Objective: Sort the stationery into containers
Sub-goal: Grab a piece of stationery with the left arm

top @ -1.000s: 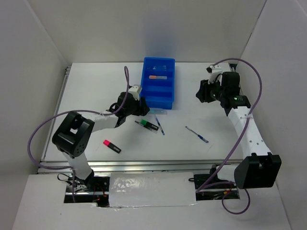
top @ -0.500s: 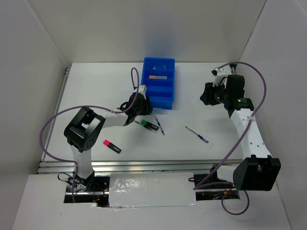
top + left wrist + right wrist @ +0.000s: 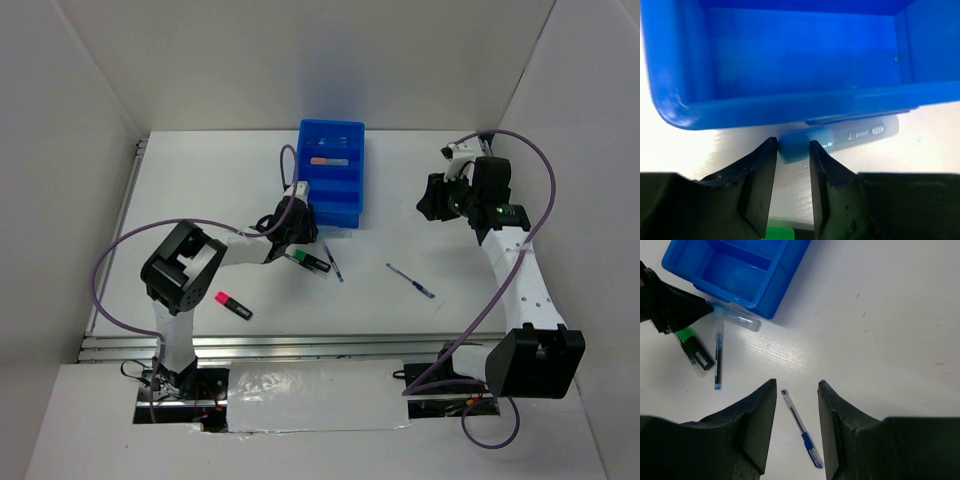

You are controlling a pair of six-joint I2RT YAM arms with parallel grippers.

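Observation:
The blue tray [image 3: 303,160] stands at the back middle, with an orange marker [image 3: 328,160] in a far compartment. A clear blue-capped bottle [image 3: 855,136] lies on the table against the tray's near wall [image 3: 790,102]. My left gripper [image 3: 792,142] is low at that wall, its two fingertips pressed on the bottle's blue cap. On the table lie a green highlighter [image 3: 310,261], a dark pen [image 3: 333,263], a blue pen [image 3: 411,281] and a pink highlighter [image 3: 234,306]. My right gripper [image 3: 797,385] hangs open high above the blue pen [image 3: 801,427], holding nothing.
White walls close in the table on the left, back and right. The left arm's purple cable [image 3: 285,165] loops up beside the tray's left side. The green highlighter [image 3: 692,347] lies just nearer me than the left gripper's fingers.
My left gripper has moved right along the tray's near wall and its jaws have narrowed onto the bottle's cap. The right arm shifted slightly right, then held still.

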